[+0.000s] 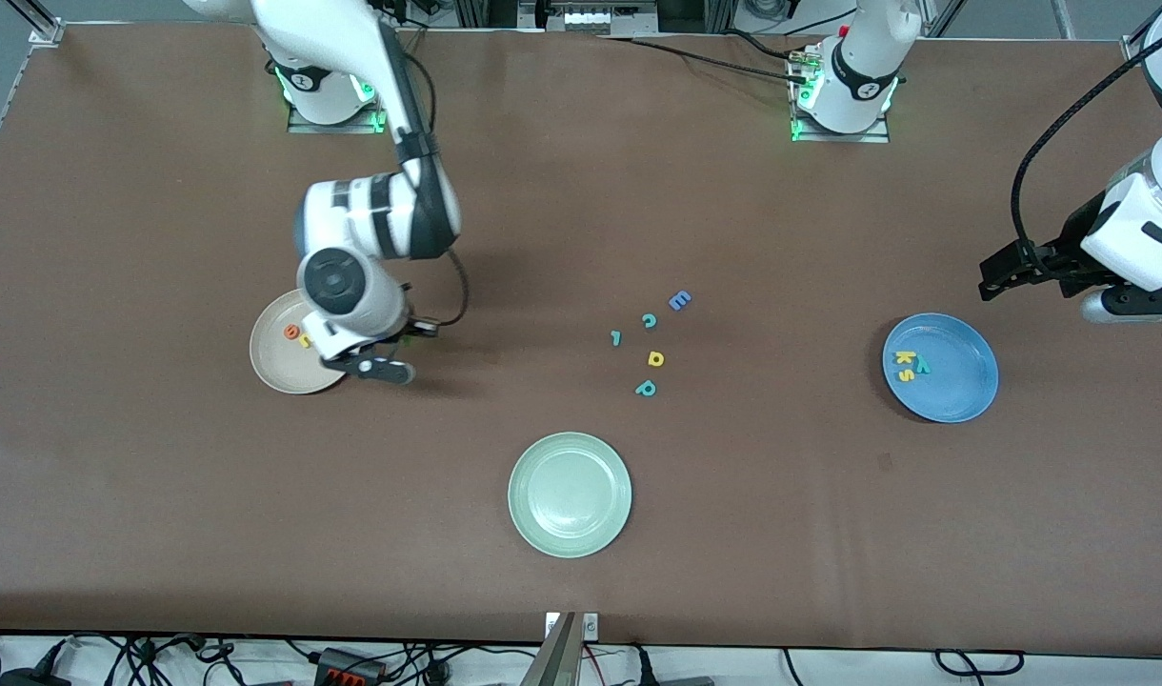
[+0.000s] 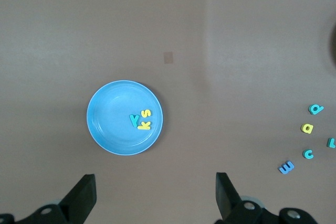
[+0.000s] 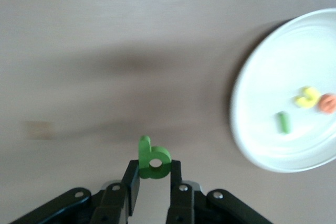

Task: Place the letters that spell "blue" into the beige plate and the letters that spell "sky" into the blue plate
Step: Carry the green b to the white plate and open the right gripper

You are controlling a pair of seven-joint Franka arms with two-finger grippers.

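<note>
Right jaws (image 3: 154, 174) pinch the green b (image 3: 153, 161) just beside the beige plate (image 3: 252, 114), toward the bench middle; left jaws (image 2: 156, 192) wait wide over the blue plate (image 2: 105, 129)

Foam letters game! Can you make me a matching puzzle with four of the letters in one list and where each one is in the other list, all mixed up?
Letters:
1. green b
2. orange e
3. yellow k
4. blue capital E

Places:
A. on the bare table
B. in the blue plate
C. pinched in the right gripper
D. in the beige plate

Pairs: 1-C, 2-D, 3-B, 4-A
</note>
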